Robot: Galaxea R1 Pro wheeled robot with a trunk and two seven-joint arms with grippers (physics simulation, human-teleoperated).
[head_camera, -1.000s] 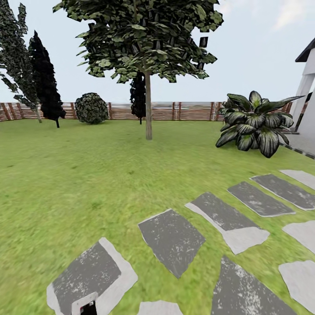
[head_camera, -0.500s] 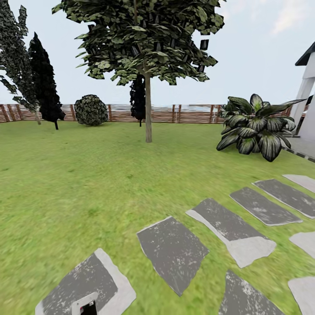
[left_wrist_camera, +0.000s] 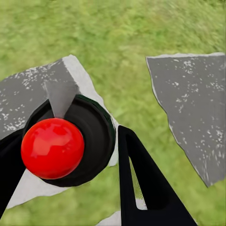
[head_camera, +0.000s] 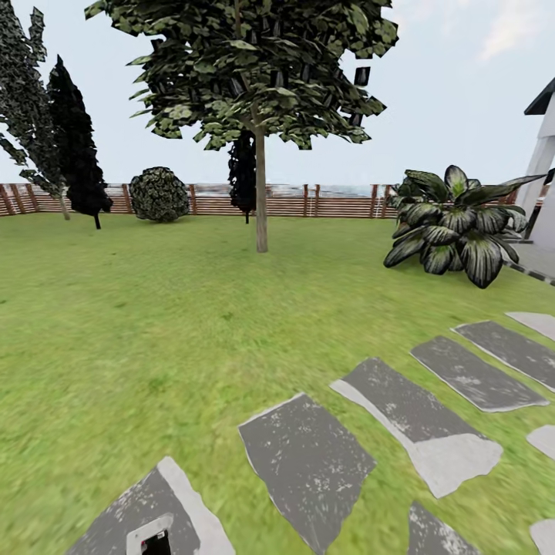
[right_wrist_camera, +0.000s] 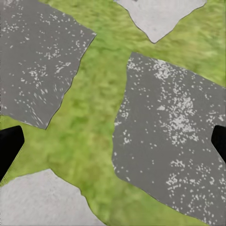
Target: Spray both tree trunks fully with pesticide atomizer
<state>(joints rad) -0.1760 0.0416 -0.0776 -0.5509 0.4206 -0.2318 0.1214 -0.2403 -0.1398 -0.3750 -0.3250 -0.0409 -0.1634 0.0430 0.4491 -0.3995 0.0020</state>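
Speckled matt stone slabs (head_camera: 308,455); glossy red ball (left_wrist_camera: 52,148); slatted wooden fence (head_camera: 324,199).

- 1 leafy tree (head_camera: 260,193), grey-brown trunk, upper centre
- 3 dark conifers (head_camera: 75,139)
- 1 round bush (head_camera: 159,194)
- 1 broad-leaved plant (head_camera: 455,225), right
- 7 paving slabs (head_camera: 308,462), lower frame

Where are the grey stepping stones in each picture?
Head view: the stones run across the lower picture, from the bottom left to the right edge.
Left wrist view: one stone lies past the left gripper, another under the red ball it holds.
Right wrist view: stones lie below the open right gripper.
Shared landmark: the grass between the stones.
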